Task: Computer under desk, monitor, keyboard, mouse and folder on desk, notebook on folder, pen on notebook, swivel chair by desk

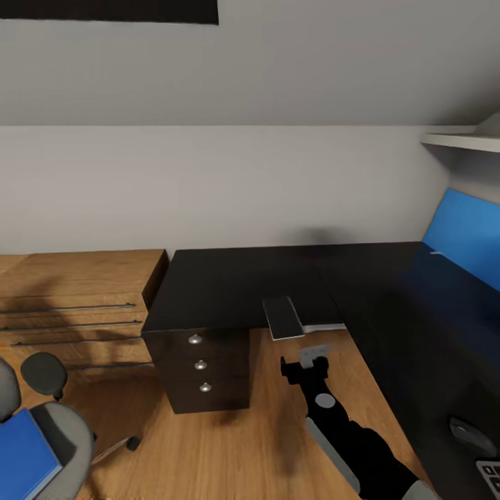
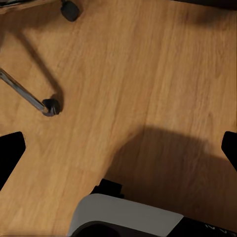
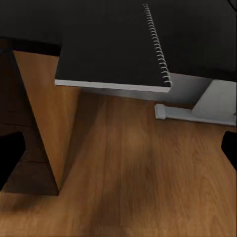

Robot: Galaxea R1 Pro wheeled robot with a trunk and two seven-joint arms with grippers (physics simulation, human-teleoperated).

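The grey notebook point(image 1: 282, 318) lies on the inner edge of the black desk point(image 1: 229, 285), partly overhanging it. In the right wrist view the notebook point(image 3: 113, 49) shows a spiral binding. My right gripper point(image 1: 303, 362) hovers just in front of it, open, nothing between its fingers point(image 3: 11, 154). The swivel chair point(image 1: 66, 434) stands at the lower left with the blue folder point(image 1: 24, 455) on its seat. The mouse point(image 1: 472, 434) and a corner of the keyboard point(image 1: 490, 476) rest on the desk's right wing. My left gripper point(image 2: 118, 148) is open over the floor near the chair's caster point(image 2: 51, 106).
A light-wood dresser point(image 1: 76, 292) stands left of the desk. The dark drawer unit point(image 1: 201, 368) sits under the desk's left end. A blue back panel point(image 1: 462, 236) and a white shelf point(image 1: 462, 141) are at the right. A pale desk support point(image 3: 207, 101) shows below the notebook.
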